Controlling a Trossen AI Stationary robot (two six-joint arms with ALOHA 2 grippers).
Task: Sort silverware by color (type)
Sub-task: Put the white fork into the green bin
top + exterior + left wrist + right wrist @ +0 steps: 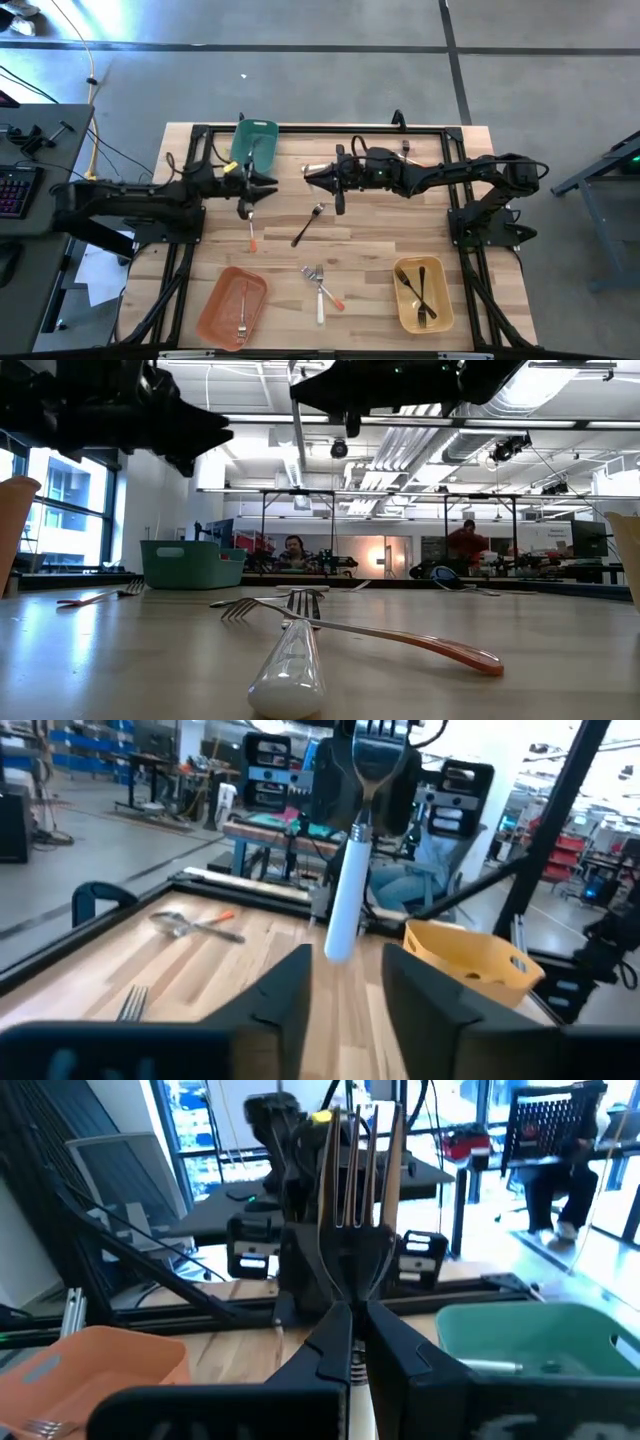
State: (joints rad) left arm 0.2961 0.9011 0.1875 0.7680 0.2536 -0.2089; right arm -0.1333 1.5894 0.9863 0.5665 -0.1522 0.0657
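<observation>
— High view first: who has the fork?
— Right gripper, above the counter toward 12 o'clock. Its jaws are clamped on the fork, white handle pointing down.
— And the left one?
— At 10 o'clock, beside the green bin. Jaws parted, gripping nothing; the handle's end sits just ahead of the gap.
— Other silverware?
— Black fork at centre, two forks crossed at 6 o'clock, more in the orange bin and yellow bin
</observation>
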